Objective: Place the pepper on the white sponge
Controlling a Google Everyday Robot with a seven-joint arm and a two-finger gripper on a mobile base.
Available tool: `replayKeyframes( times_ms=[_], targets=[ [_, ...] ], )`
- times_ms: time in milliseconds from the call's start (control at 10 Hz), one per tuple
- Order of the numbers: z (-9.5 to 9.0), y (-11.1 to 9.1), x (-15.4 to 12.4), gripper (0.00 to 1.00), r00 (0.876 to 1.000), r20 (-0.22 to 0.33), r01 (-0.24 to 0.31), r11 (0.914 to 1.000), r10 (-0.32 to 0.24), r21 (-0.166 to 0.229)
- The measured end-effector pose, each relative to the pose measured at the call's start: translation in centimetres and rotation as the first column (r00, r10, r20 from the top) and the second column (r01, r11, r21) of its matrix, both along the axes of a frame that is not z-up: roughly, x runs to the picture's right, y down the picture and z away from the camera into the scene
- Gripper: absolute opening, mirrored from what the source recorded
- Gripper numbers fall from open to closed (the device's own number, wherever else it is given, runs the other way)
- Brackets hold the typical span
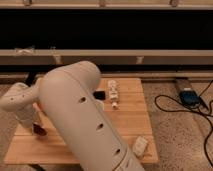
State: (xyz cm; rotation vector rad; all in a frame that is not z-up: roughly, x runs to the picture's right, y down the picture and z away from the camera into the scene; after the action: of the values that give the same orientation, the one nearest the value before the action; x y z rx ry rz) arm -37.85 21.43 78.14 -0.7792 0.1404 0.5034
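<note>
My gripper [36, 126] hangs below the white wrist at the left side of the wooden table [130, 120], low over the tabletop. A small dark red thing, probably the pepper [40, 131], shows right at the gripper's tip; whether it is held or lying on the table is not visible. The white sponge [140, 145] lies near the table's front right corner, far to the right of the gripper. My large white arm [80, 115] covers the middle of the table.
A narrow white bottle-like item with dark marks [114, 93] lies at the back middle, with a small black object [100, 94] beside it. A white cup [99, 105] peeks out at the arm's edge. Cables and a blue device [189, 96] lie on the floor to the right.
</note>
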Motion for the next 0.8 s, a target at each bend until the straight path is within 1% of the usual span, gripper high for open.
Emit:
replayKeyframes(
  times_ms=[200,400,500,800],
  targets=[
    [-1.9,-1.3,2.8,0.00,0.999,0.028,-0.038,0.9993,0.037,0.007],
    [-3.3,-2.7,5.9,0.00,0.997,0.040,-0.073,0.9972,0.072,0.013],
    [-3.8,-3.5,8.3,0.00,0.994,0.040,-0.100,0.9949,0.099,0.013],
    [-3.9,-5.3,15.4,0.00,0.985,0.007,-0.173,0.9849,0.173,-0.001]
  ],
)
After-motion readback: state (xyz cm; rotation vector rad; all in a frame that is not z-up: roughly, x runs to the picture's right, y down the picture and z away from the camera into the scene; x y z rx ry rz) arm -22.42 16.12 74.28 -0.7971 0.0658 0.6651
